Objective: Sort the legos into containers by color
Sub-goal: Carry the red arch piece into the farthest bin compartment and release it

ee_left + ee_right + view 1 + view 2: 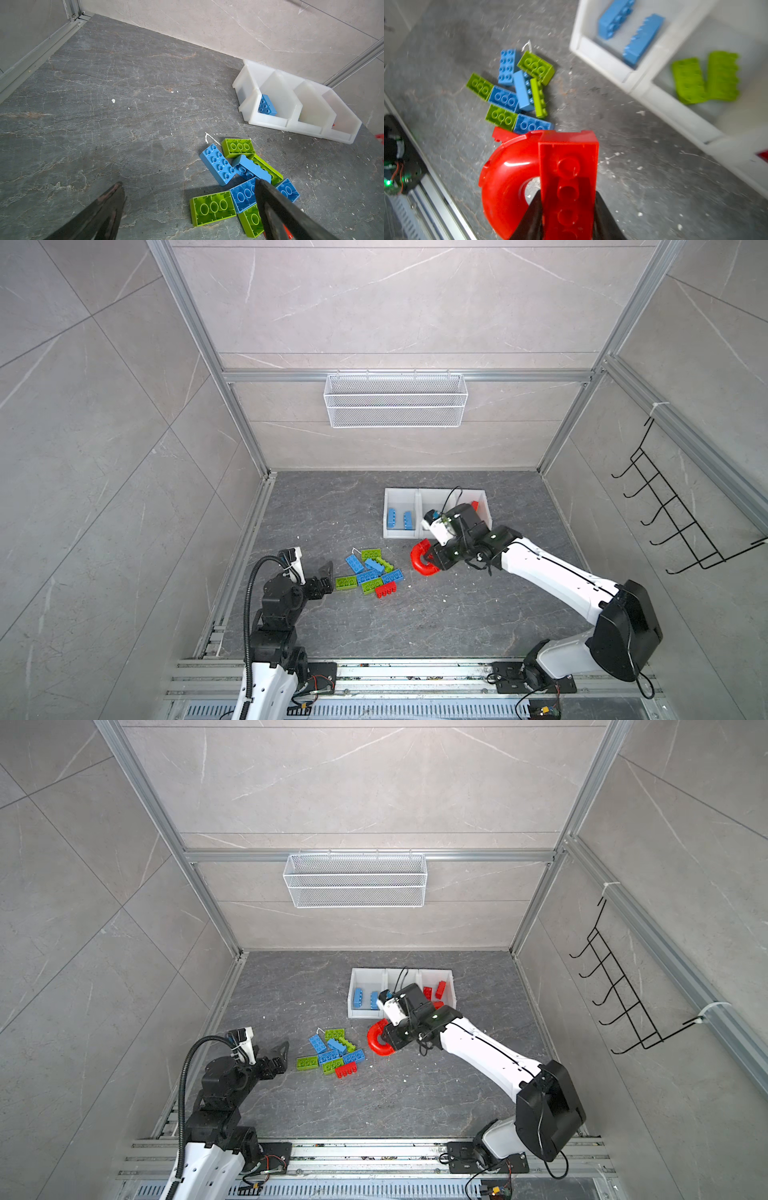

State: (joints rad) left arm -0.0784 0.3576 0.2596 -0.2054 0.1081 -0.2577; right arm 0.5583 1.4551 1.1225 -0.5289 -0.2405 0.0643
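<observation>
The left gripper (328, 581) is nearest. It sits low over the gray floor (332, 510), at 9 o'clock from the pile of bricks (370, 574). Its fingers (108, 207) are spread wide apart and hold nothing. One fingertip reaches over the near edge of the pile in the left wrist view.

The pile has blue and green bricks lying close together, many of them upside down. One small red brick (385, 590) lies at the pile's 5 o'clock edge.

At 3 o'clock from the pile, a little way off, is the big red arch (417, 562). The right gripper (566, 199) pinches it, with one finger on each side of the arch's flat end. The curved part points toward the pile. I cannot tell if the arch touches the floor.

Farther back, at 1 o'clock from the pile, stand the three white bins (399, 534), joined in a row. The left one has two blue bricks (391, 518). The middle one has two green bricks (689, 81). The right one has red bricks (440, 988).

Farthest of all, a white wire basket (395, 402) hangs on the back wall at 12 o'clock.
</observation>
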